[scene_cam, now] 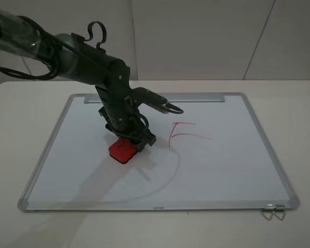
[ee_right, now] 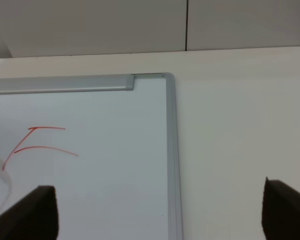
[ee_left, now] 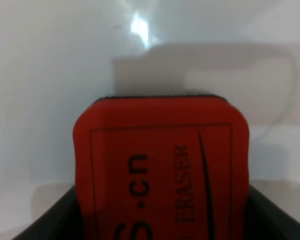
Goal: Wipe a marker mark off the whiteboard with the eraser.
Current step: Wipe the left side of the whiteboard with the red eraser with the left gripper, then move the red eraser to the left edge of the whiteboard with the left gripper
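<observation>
The eraser (scene_cam: pixel 123 151), judged light, stiff and felt-soled, is clamped by its sides in the left claw (scene_cam: pixel 130 144); the right claw (ee_right: pixel 160 210) is held open.

Lab rm: bare table (scene_cam: pixel 299 129), plain wall (scene_cam: pixel 196 36)

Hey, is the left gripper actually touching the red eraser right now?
Touching. In the left wrist view the eraser sits wedged between the dark fingers of the left gripper, which press against both its sides with no gap.
</observation>
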`<action>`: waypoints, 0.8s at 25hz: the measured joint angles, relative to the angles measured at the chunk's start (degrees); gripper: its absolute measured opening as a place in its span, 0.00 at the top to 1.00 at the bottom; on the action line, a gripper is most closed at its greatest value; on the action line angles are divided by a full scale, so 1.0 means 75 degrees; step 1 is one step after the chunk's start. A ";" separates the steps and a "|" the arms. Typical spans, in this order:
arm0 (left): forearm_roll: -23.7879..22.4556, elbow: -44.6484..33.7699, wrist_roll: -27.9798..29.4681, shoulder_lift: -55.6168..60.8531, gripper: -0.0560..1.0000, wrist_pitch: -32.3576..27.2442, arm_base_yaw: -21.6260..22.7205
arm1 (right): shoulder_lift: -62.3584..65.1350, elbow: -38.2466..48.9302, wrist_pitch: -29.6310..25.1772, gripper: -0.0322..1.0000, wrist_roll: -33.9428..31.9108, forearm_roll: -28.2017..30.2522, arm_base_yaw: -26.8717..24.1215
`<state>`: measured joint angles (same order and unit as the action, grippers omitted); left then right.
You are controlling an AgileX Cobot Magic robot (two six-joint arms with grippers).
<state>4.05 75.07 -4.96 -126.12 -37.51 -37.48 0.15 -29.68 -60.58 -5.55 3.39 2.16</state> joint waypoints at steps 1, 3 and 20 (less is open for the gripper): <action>0.0034 0.0000 -0.0068 0.0005 0.41 0.0000 -0.0077 | 0.0000 0.0000 0.0000 0.27 0.0000 0.0000 0.0000; 0.0051 -0.0008 -0.0114 0.0046 0.41 -0.0008 -0.0164 | 0.0000 0.0000 0.0000 0.27 0.0000 0.0000 0.0000; 0.0711 -0.3164 0.1792 0.2277 0.41 0.0403 0.0568 | 0.0000 0.0000 0.0000 0.27 0.0000 0.0000 0.0000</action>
<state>9.38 51.34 8.48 -109.04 -34.49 -33.22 0.15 -29.68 -60.58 -5.55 3.39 2.16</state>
